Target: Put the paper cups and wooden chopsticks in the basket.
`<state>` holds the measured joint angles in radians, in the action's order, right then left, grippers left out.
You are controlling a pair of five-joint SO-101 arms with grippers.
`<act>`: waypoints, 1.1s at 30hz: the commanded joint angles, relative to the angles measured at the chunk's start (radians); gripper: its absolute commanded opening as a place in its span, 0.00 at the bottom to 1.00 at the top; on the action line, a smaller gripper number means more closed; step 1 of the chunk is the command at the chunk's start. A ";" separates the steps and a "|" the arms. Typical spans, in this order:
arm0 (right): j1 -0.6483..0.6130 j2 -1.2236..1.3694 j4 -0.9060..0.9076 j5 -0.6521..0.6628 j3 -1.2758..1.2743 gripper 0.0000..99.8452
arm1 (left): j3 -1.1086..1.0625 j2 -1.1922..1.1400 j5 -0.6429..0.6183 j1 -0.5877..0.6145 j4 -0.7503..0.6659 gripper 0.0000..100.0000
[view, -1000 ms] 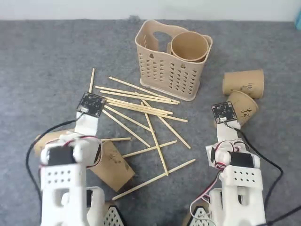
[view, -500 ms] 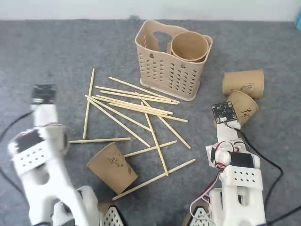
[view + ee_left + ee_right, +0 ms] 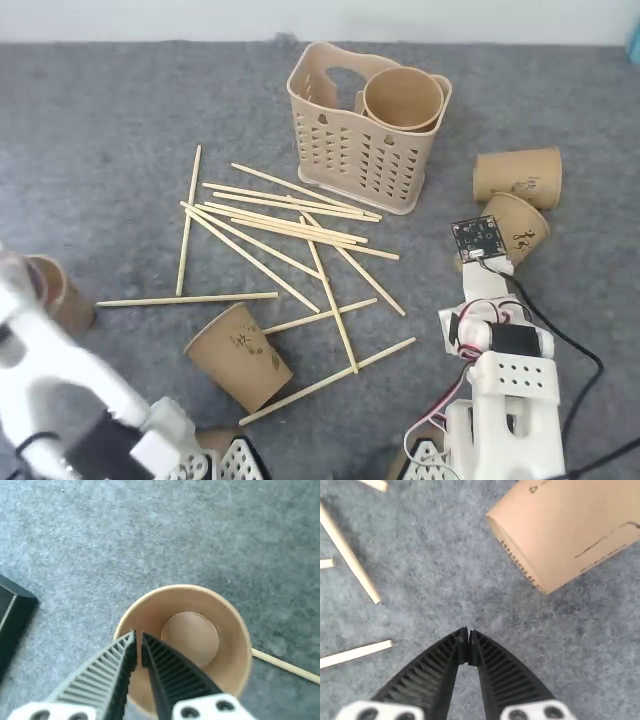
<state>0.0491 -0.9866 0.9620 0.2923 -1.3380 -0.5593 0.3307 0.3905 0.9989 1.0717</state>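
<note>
**Two empty grippers, and a cluttered way to the basket**

High view: the basket (image 3: 345,150) stands upright at the far side of the grey carpet (image 3: 120,120), with a seated cup (image 3: 403,97) in one compartment. The wooden chopsticks (image 3: 285,215) lie crossed in a loose heap in front of it. A tipped cup (image 3: 240,355) lies on its side near them. A far cup (image 3: 517,175) and a near cup (image 3: 520,230) lie on their sides beside the basket, touching. The leftmost cup (image 3: 55,290) is at the carpet's edge, against the left arm (image 3: 40,370). From there the way to the basket probably crosses the heap, so a low carry could sweep sticks about.

Left wrist view: the left gripper (image 3: 138,639) is clenched on nothing, over the leftmost cup's near side. A pinch on one paper wall could buckle or slip free, and a cup hanging crooked could catch the basket's rim. A stray chopstick (image 3: 285,664) lies just beside the cup.

Right wrist view: the right gripper (image 3: 468,649) is clenched on nothing, above bare carpet near the near cup. Unless it opens first, it would likely nudge that cup and set it rolling.
</note>
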 commanded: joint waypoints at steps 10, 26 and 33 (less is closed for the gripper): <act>0.012 -0.031 -0.018 0.044 -0.020 0.01 | 0.584 0.005 0.055 -0.002 0.635 0.18; 0.013 -0.031 -0.015 0.055 -0.020 0.01 | 0.074 0.161 0.109 -0.157 0.273 0.13; 0.013 -0.031 -0.015 0.055 -0.020 0.01 | -0.262 0.272 0.069 -0.173 -0.040 0.13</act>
<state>0.0491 -0.9881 0.9620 0.3383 -1.3640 -0.6882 0.5332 0.4780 0.8531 1.1853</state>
